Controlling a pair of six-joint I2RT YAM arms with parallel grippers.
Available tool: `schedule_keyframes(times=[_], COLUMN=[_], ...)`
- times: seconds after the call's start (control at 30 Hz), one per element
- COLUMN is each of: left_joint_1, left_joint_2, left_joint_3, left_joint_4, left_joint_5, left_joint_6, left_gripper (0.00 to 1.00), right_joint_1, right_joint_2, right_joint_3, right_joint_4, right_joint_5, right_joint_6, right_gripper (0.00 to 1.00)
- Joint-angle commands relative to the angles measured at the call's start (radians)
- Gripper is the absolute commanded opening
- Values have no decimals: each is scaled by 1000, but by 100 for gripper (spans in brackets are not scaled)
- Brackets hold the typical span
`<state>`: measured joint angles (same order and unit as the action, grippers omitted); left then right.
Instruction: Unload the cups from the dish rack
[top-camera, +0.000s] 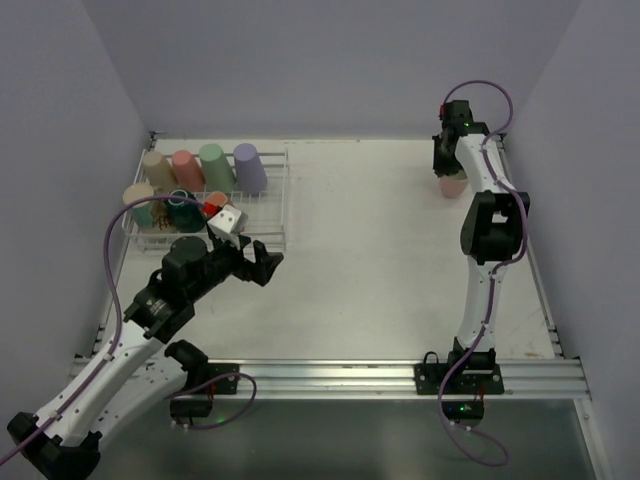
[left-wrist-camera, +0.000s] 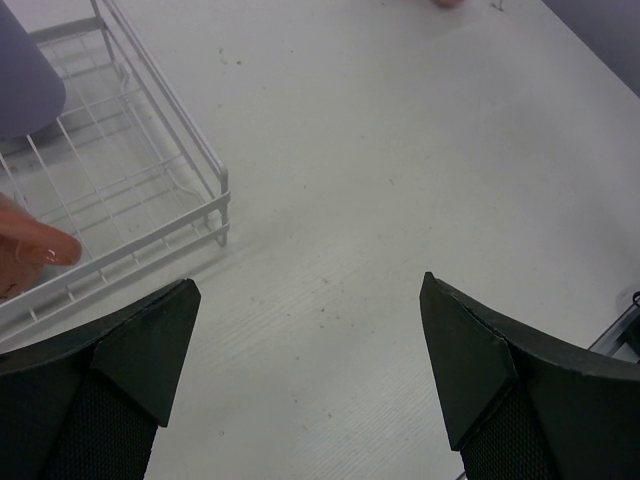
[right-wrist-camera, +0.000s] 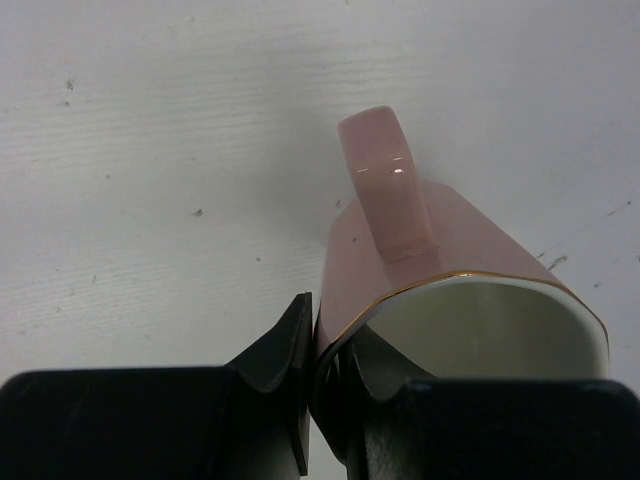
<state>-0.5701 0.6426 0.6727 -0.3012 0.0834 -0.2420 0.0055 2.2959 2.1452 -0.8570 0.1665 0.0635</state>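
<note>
Pink faceted ceramic mug: glossy glaze, thin gold rim line. White wire dish rack: smooth coated metal. White counter: matt, faintly grained, speckled. Left end effector fingers: matt black plastic.

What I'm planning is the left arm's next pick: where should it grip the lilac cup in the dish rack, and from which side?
Probably grip the lilac cup across its body from above: it stands on end and shows no handle. The mint green cup crowds its left, while the dish rack on its right is bare, so lean in from there.
</note>
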Motion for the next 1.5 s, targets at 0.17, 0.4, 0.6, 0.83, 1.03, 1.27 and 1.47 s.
schedule_keyframes(times=[0.17,0.4,0.6,0.83,1.03,1.27,1.47], left_joint_1=[3,18,39,55,58,58,79], left_joint_2=[31,55,65,78,83,173,350], left_joint_3=[18,21,21,24,74,228,309], left_joint_4=[31,34,34,36,34,-18,-50], left_joint_5=[-22,-14,-20,-66,-94,-384,-641], left_joint_6=[21,20,15,15,-62,-82,-164], left_gripper=[100,100,100,100,100,100,100], right_joint_1=[-39,-42,-44,-44,-42,-18,95], right_joint_2=[-10,-6,0,-81,-306,-615,-904], right_joint_3=[64,64,97,46,-23,-292,-790], right_joint_4=[7,29,27,91,208,407,748], right_joint_5=[-102,-87,-87,-76,-131,-318,-545], right_joint_6=[-14,-16,-21,-7,58,146,291], right_gripper=[1,13,41,79,99,99,99])
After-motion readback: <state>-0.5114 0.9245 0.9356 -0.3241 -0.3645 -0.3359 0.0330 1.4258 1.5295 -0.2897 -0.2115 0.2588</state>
